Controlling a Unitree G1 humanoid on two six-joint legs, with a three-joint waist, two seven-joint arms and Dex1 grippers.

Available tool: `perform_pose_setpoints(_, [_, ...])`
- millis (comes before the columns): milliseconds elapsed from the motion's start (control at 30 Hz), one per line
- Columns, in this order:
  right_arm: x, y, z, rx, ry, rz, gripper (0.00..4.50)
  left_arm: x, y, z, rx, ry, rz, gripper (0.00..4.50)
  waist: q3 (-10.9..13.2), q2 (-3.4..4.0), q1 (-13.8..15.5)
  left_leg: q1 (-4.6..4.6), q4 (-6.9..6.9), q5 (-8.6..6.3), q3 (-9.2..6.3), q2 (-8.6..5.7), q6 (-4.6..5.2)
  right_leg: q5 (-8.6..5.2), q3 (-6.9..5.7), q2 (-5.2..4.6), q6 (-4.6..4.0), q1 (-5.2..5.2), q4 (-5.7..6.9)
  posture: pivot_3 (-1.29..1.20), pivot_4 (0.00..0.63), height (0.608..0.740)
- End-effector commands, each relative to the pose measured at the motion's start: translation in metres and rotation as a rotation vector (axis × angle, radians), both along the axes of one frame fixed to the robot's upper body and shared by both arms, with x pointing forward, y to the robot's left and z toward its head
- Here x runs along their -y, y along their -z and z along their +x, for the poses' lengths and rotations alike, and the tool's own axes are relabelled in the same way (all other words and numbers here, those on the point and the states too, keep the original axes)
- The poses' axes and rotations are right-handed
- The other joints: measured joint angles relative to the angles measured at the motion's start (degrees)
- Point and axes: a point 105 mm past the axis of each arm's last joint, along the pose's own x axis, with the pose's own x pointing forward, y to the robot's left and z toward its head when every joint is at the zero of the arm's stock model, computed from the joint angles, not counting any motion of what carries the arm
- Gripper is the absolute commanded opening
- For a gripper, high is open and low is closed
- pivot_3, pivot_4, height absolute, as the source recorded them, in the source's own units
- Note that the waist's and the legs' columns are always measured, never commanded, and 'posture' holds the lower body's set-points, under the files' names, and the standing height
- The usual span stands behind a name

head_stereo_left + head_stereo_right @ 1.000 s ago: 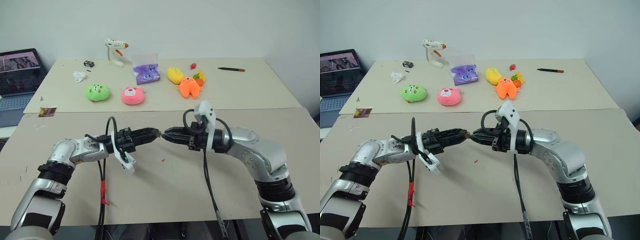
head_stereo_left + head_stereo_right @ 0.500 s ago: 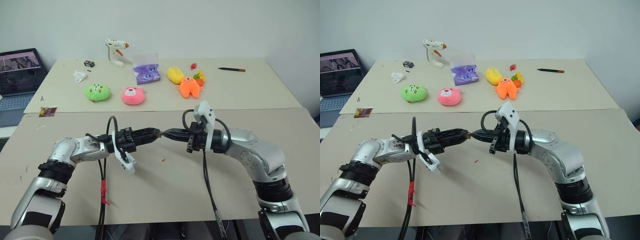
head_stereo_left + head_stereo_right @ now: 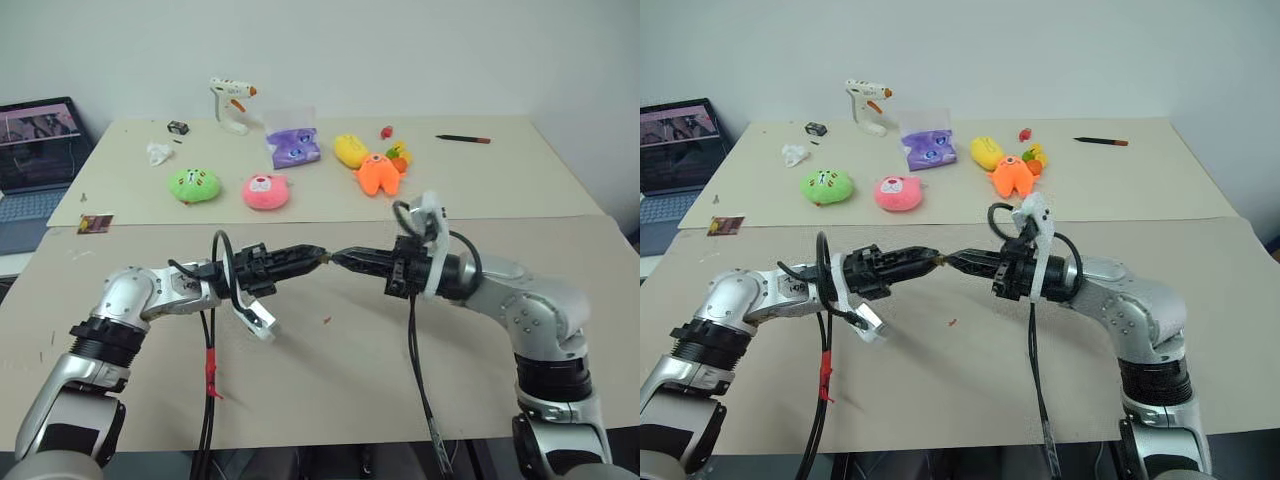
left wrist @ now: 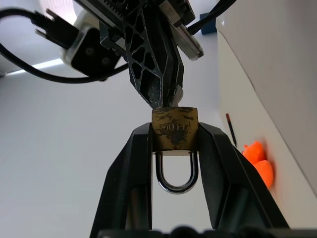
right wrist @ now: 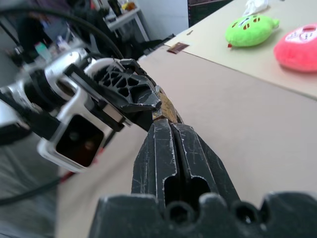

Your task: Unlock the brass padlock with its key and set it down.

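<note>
**Grippers meet tip to tip over bare table**

Left gripper (image 4: pixel 174 136) clamps the brass padlock (image 4: pixel 175 129) by its body between both fingers, silver shackle looping back toward the wrist, keyed face pointing straight at the right gripper (image 3: pixel 340 258). That gripper's fingers are pressed together, tips against the lock's face; the key itself cannot be made out. Both hang above the near table (image 3: pixel 330 390), bare board below them. Plush toys (image 3: pixel 266 190) lie well beyond on the far table.

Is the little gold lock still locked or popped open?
Looks locked: both legs of the silver shackle enter the brass padlock, gripped by the left gripper.
</note>
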Motion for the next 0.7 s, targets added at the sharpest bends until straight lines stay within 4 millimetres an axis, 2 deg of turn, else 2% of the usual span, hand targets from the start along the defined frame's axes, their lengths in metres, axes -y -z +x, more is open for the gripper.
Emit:
perform_pose_setpoints(33, [-0.011, 0.007, -0.010, -0.196, -0.080, 0.035, 0.05, 0.001, -0.041, -0.003, 0.142, 0.012, -0.138, 0.82, 0.00, 0.01, -0.04, 0.03, -0.01, 0.00, 0.00, 0.00, 0.00, 0.00, 0.01, 0.00, 0.00, 0.02, 0.01, 0.00, 0.150, 0.740])
perform_pose_setpoints(200, [-0.014, -0.008, -0.009, -0.205, -0.085, 0.074, 0.05, 0.004, -0.043, -0.003, 0.127, 0.012, -0.145, 0.82, -0.01, 0.02, -0.02, 0.03, -0.06, 0.00, 0.03, 0.00, 0.00, 0.00, 0.00, 0.00, 0.00, -0.02, 0.03, 0.00, 0.150, 0.740])
perform_pose_setpoints(300, [-0.016, -0.018, -0.004, 0.002, -0.022, -0.021, 0.05, 0.003, -0.042, 0.002, 0.063, -0.005, -0.162, 0.82, -0.01, 0.02, -0.05, -0.03, -0.07, 0.00, 0.04, -0.01, 0.00, 0.00, -0.01, -0.01, 0.00, -0.09, 0.04, 0.00, 0.150, 0.740])
perform_pose_setpoints(367, [-0.017, -0.016, 0.000, 0.275, 0.026, -0.212, 0.05, 0.003, -0.037, 0.005, -0.021, -0.012, -0.162, 0.82, -0.03, 0.06, -0.02, -0.02, -0.07, 0.00, 0.03, -0.01, 0.00, 0.00, -0.07, -0.02, 0.00, -0.11, 0.03, 0.00, 0.150, 0.740])
perform_pose_setpoints(433, [-0.021, -0.010, -0.005, 0.448, -0.037, -0.350, 0.05, 0.006, -0.033, 0.001, -0.035, 0.012, -0.134, 0.82, -0.03, 0.05, -0.14, -0.02, -0.07, 0.00, 0.05, -0.04, 0.00, 0.00, -0.17, -0.04, 0.02, -0.14, 0.03, 0.00, 0.150, 0.740])
perform_pose_setpoints(567, [-0.026, -0.007, -0.011, 0.536, -0.117, -0.389, 0.05, 0.007, -0.034, 0.003, -0.044, 0.009, -0.140, 0.82, -0.03, 0.04, -0.09, -0.03, -0.05, 0.00, 0.07, -0.03, 0.00, 0.00, -0.18, -0.07, 0.02, -0.09, 0.00, 0.00, 0.150, 0.740])
perform_pose_setpoints(700, [-0.022, -0.002, -0.017, 0.557, -0.158, -0.413, 1.19, 0.007, -0.033, 0.006, -0.059, 0.002, -0.144, 0.82, -0.03, 0.04, 0.00, -0.01, -0.03, 0.00, 0.07, -0.02, 0.00, 0.01, -0.15, -0.06, 0.02, -0.06, -0.01, 0.00, 0.150, 0.740])
